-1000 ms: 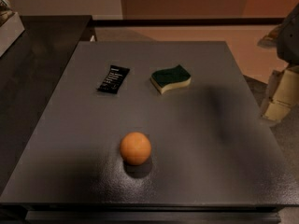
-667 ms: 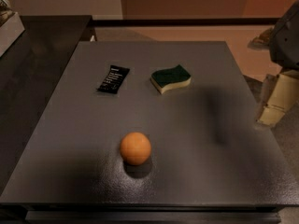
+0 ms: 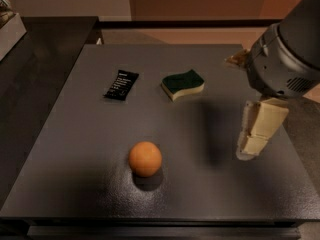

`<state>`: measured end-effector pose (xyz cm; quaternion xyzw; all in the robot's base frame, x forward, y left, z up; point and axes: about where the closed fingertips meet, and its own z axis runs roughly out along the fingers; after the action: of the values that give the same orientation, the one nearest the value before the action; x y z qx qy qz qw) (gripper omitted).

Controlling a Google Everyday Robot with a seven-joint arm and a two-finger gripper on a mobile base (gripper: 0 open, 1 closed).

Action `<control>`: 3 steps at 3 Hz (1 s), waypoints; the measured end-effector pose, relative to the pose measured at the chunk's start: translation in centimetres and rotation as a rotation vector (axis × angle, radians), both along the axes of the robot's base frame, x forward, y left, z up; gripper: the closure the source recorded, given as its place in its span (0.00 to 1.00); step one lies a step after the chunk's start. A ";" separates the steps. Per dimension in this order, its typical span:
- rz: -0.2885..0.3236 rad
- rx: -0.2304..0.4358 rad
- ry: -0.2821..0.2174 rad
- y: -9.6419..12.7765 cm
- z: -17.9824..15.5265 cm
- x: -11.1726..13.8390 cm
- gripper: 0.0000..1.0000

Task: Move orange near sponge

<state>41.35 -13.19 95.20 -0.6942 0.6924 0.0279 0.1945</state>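
The orange (image 3: 145,158) sits on the dark grey table (image 3: 75,134), near the front and a little left of centre. The sponge (image 3: 182,84), green on top with a pale yellow body, lies at the back centre, well apart from the orange. The gripper (image 3: 256,134) hangs from the grey arm at the right side of the table, above the surface, to the right of the orange and in front of the sponge. It holds nothing that I can see.
A flat black wrapper with white text (image 3: 121,84) lies left of the sponge. A darker counter (image 3: 35,59) adjoins the table on the left, with a pale object (image 3: 7,21) at its far corner.
The arm and gripper have moved in from the right edge toward the table's middle. The orange, sponge and wrapper have not moved.
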 end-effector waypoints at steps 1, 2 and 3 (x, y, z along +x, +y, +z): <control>0.083 0.029 0.028 3.7 -1.7 -0.7 0.00; 0.135 0.053 0.079 6.9 -3.8 -1.5 0.00; 0.158 0.099 0.129 9.1 -5.9 -2.6 0.00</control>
<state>38.71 -4.05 89.28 -0.7330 0.6443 0.1222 0.1808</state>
